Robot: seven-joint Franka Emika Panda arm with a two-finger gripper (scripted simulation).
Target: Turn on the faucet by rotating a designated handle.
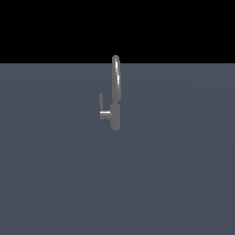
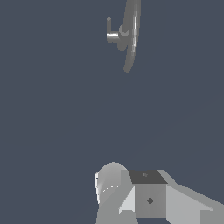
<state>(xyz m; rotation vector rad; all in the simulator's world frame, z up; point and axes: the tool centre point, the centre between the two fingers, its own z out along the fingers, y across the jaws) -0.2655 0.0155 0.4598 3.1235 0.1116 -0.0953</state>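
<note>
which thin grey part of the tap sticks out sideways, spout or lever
The small grey L-shaped lever: it juts from the thick lower body toward the exterior view's left. The tall arched spout rises straight up.

Arm segments [image 2: 148, 197] visible; pincer out of view.

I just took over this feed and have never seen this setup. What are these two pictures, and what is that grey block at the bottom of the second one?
Both are simulator renders of one moment. The exterior view comes from a fixed camera off the arm: it shows a grey faucet standing on a flat blue-grey surface, with its small L-shaped handle sticking out toward the exterior view's left. The arm does not show there. The wrist view comes from a camera on the arm. The grey block is part of the arm's own hardware, well short of the faucet. The jaws are not clearly visible, so I cannot tell whether they are open. Nothing is held.
</note>
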